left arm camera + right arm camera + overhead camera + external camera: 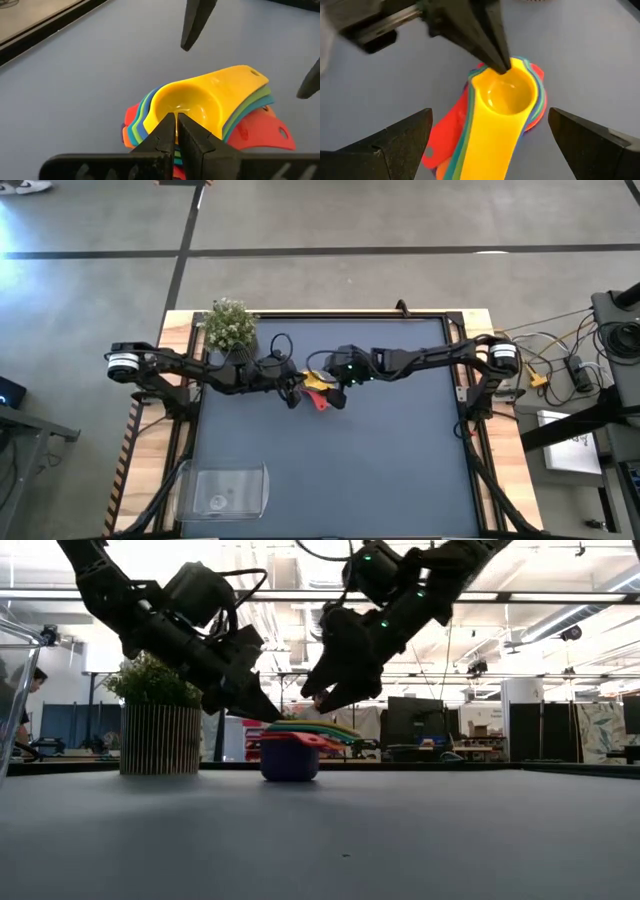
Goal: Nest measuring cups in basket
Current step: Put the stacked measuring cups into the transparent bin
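Observation:
The measuring cups sit nested in one stack on the middle of the table, yellow cup on top, with green, light blue, orange and red below. The blue bottom cup rests on the table. My left gripper comes from the table's left, its fingers shut at the yellow bowl's rim. My right gripper hovers open above the fanned handles, one finger on each side, touching nothing. The clear basket lies at the table's near left corner, far from both grippers. My left gripper pinches the yellow cup's rim at the bowl end, opposite the handle, between its two fingertips. The fingers slant down from the table's left. The yellow cup sits nested in the stack, and its handle points away from the gripper.
A small potted plant stands at the far left of the table, just behind my left arm. The raised table frame runs around the dark mat. Open mat lies between the stack and the basket.

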Robot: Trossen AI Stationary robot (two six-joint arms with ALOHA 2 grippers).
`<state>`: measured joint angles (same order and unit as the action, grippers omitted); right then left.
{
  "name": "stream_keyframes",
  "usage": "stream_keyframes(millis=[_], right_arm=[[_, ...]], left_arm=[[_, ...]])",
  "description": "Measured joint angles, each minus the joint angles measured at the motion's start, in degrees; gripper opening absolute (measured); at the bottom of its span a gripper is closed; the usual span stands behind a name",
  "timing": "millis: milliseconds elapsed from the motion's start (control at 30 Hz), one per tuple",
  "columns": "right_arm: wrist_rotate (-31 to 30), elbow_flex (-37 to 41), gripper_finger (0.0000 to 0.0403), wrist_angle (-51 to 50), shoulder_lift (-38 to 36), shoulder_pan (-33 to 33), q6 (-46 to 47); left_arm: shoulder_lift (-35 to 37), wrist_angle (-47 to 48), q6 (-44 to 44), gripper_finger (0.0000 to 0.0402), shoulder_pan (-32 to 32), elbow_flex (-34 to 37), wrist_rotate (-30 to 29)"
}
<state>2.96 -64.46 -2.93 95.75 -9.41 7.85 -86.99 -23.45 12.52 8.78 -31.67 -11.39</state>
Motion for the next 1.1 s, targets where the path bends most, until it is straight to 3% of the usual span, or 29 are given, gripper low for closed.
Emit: stream_keyframes(millis=[200, 467, 833, 1100], right_arm=[[-0.32, -11.18, 0.0386, -17.99, 3.90, -1.22, 0.20], [-0.03, -23.07, 0.0386, -33.42, 11.23, -1.07, 1.07], [0.00, -25.60, 0.0386, -32.79, 13.82, -1.09, 5.84], [-0.03, -26.92, 0.0386, -33.38, 10.85, -1.92, 2.88]], left_arm=[[0.04, -0.19, 0.46, 0.0000, 0.00, 0.18, -0.03], [-0.01, -0.61, 0.24, 0.0000, 0.01, 0.18, -0.04], [-0.05, -0.97, 0.86, 0.0000, 0.02, 0.21, -0.05], [3.14, -0.35, -2.01, 0.0000, 0.01, 0.34, -0.61]])
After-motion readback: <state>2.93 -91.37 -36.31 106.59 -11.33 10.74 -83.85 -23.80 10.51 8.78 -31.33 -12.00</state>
